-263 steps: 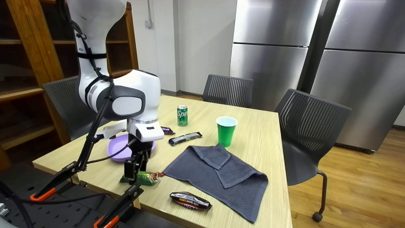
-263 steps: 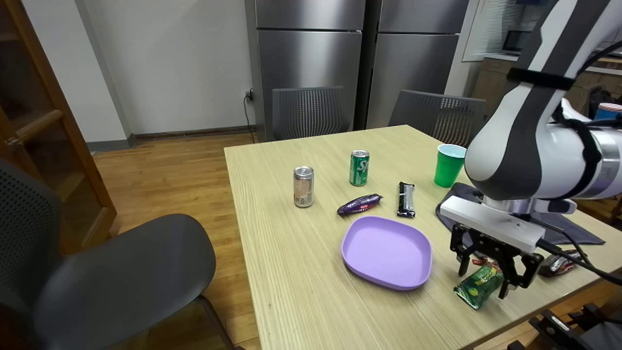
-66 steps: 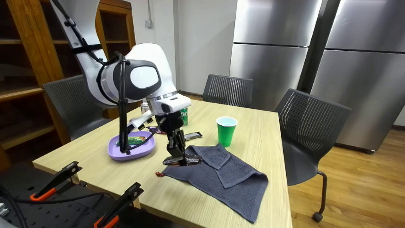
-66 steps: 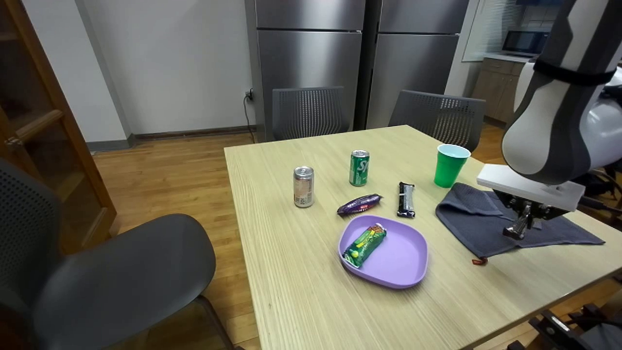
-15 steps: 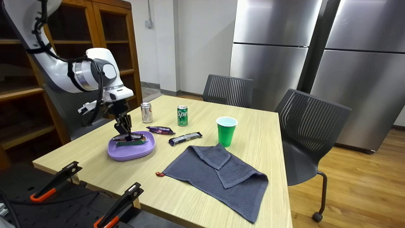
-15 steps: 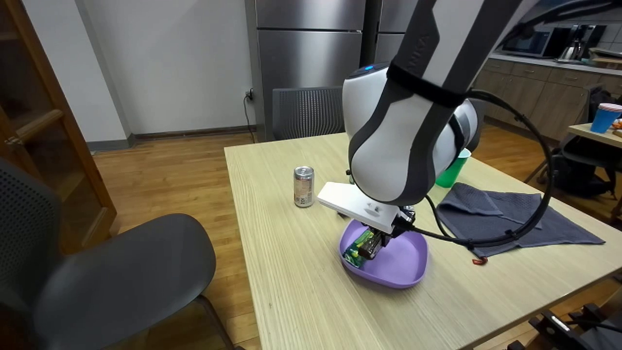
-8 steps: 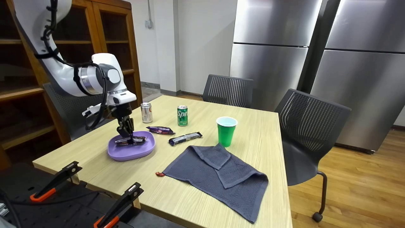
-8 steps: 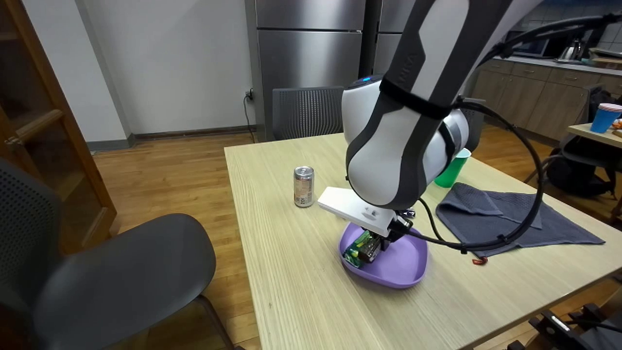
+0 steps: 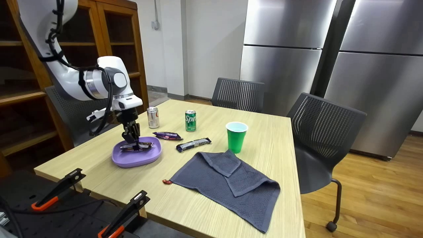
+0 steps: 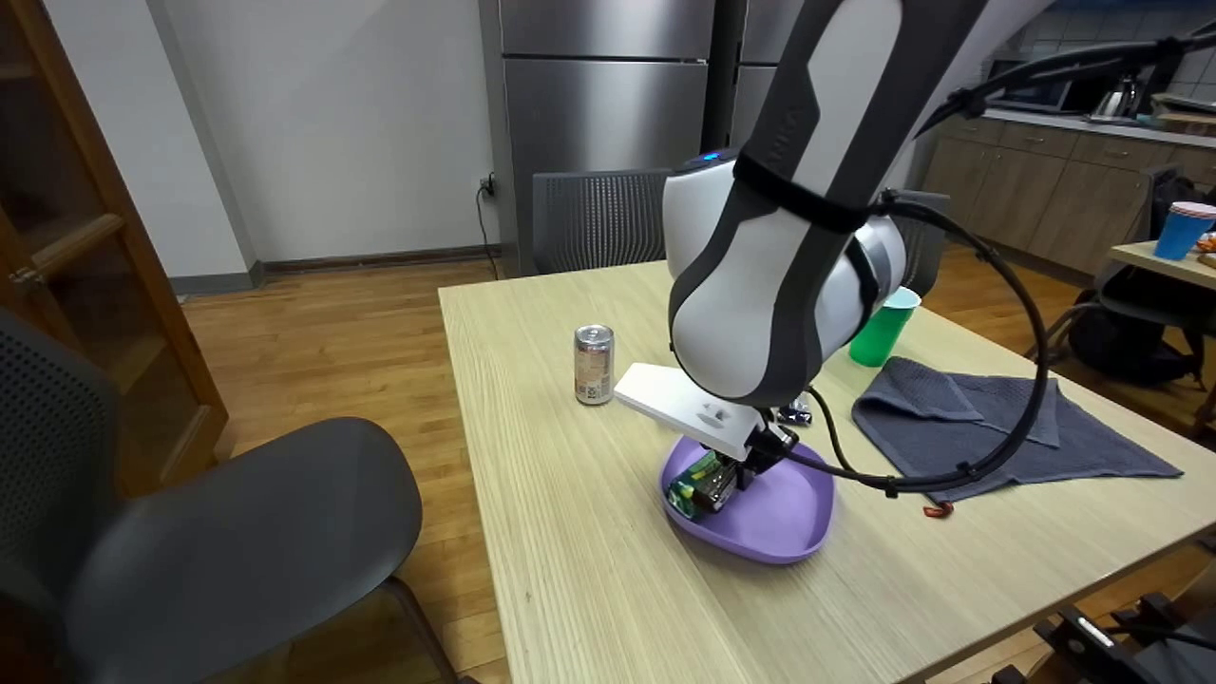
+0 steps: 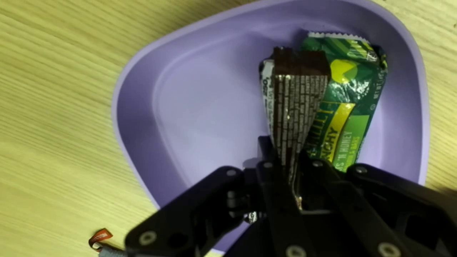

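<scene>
My gripper [image 11: 285, 151] is shut on a brown-wrapped chocolate bar [image 11: 298, 96], pinching its wrapper mid-length. The bar is low inside the purple plate [image 11: 200, 107]; whether it rests on the bottom I cannot tell. Beside it, on the right in the wrist view, lies a green granola bar [image 11: 351, 92], touching or nearly touching it. In an exterior view the gripper [image 9: 136, 144] points down into the plate [image 9: 135, 162], and the brown bar [image 9: 146, 145] covers the green one. Elsewhere the green bar [image 10: 684, 489] shows left of the brown bar [image 10: 714, 489]. The near end of the brown bar is mostly hidden by the fingers.
Behind the plate stand a silver can [image 9: 153, 118] and a green Sprite can [image 9: 190, 121]. A purple-wrapped bar [image 9: 167, 136] and a dark silver bar [image 9: 193, 144] lie nearby. Farther off are a green cup [image 9: 236, 137] and a dark cloth [image 9: 228, 181].
The green bar went from the table into the plate earlier. The brown bar was then carried over from above the cloth; in the last second it came down into the plate beside the green bar.
</scene>
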You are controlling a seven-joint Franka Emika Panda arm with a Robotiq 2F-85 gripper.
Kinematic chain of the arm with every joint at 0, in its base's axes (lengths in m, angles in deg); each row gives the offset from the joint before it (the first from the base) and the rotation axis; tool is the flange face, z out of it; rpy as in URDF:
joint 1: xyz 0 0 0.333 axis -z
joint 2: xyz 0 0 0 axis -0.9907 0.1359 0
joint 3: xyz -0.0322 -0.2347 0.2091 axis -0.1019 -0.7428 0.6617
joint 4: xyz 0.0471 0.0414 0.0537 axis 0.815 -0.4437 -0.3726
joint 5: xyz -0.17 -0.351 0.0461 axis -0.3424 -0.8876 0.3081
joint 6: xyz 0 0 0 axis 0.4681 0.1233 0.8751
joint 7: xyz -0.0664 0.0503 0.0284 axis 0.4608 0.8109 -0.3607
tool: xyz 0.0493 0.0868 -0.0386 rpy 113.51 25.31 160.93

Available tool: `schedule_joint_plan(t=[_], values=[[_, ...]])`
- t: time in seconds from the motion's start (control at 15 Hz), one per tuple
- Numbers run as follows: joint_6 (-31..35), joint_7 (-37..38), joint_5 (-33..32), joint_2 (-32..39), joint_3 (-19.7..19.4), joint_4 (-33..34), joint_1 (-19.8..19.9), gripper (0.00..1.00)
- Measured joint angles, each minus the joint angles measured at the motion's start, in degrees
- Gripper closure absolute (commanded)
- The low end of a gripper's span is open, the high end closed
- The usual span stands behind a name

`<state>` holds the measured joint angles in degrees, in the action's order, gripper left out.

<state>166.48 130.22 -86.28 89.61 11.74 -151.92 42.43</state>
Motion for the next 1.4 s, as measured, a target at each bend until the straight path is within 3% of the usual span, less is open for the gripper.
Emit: schedule_joint_plan(t=[0.07, 0.13, 0.27, 0.67, 1.4], values=[[-0.1, 0.0, 0.0, 0.0, 0.1, 0.0, 0.0, 0.63], [-0.2, 0.1, 0.0, 0.0, 0.1, 0.1, 0.0, 0.61], [-0.3, 0.2, 0.0, 0.0, 0.1, 0.1, 0.0, 0.48], [-0.3, 1.1, -0.9, -0.1, 0.0, 0.1, 0.0, 0.03], [-0.3, 3.5, -3.6, -0.6, -0.6, -0.1, 0.0, 0.00]])
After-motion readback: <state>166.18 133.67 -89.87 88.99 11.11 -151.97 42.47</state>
